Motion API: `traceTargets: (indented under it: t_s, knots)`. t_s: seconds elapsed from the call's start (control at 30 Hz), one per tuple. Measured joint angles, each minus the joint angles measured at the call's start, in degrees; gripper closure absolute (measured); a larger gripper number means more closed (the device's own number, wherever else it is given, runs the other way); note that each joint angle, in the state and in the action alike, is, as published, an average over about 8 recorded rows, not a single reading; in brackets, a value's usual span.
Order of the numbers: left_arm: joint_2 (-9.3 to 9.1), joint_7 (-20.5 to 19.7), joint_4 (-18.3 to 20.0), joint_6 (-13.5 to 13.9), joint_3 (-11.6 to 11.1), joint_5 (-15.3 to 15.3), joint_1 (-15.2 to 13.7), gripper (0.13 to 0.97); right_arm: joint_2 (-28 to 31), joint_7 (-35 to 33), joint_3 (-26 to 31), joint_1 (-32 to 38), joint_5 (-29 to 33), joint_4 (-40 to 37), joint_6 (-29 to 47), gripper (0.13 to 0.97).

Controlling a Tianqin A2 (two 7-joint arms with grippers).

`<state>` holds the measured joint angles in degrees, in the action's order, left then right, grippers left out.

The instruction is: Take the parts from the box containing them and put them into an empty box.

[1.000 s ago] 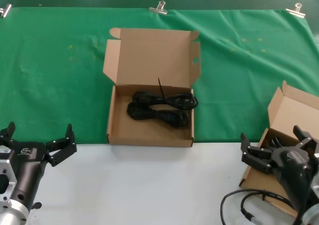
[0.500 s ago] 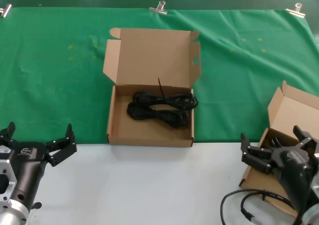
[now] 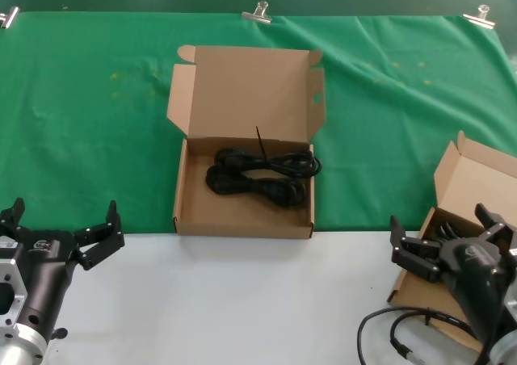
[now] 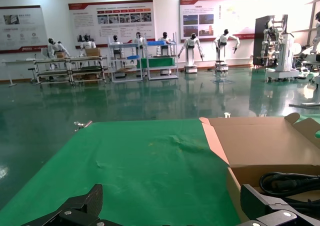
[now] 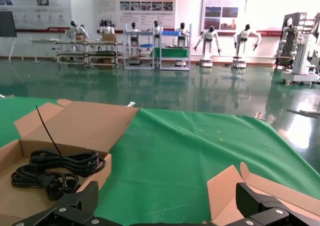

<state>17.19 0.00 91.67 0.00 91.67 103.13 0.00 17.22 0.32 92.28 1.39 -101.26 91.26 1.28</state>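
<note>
Black looped power cords, the parts (image 3: 260, 176), lie in an open cardboard box (image 3: 242, 227) in the middle of the green cloth. One thin black tie sticks up from them. They also show as the parts (image 5: 54, 170) in the right wrist view and as the parts (image 4: 289, 183) at the edge of the left wrist view. A second open box (image 3: 475, 178) stands at the right edge, its inside mostly hidden behind my right gripper (image 3: 443, 226), which is open and holds nothing. My left gripper (image 3: 61, 220) hovers open at the near left, apart from both boxes.
Green cloth (image 3: 97, 123) covers the far half of the table, held by metal clips (image 3: 258, 11) at the back edge. The near half is a white surface (image 3: 234, 300). A loose robot cable (image 3: 388, 326) curls at the near right. The middle box's lid (image 3: 242, 90) is folded back.
</note>
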Motion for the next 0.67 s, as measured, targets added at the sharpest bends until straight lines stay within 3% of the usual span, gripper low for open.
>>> traceTargets:
  t_s: [0.67]
  knots:
    - [0.0,0.0,0.0,0.0,0.0,0.0,0.0,0.132,0.0,0.0,0.0,0.0,0.0,0.0,0.0,0.129]
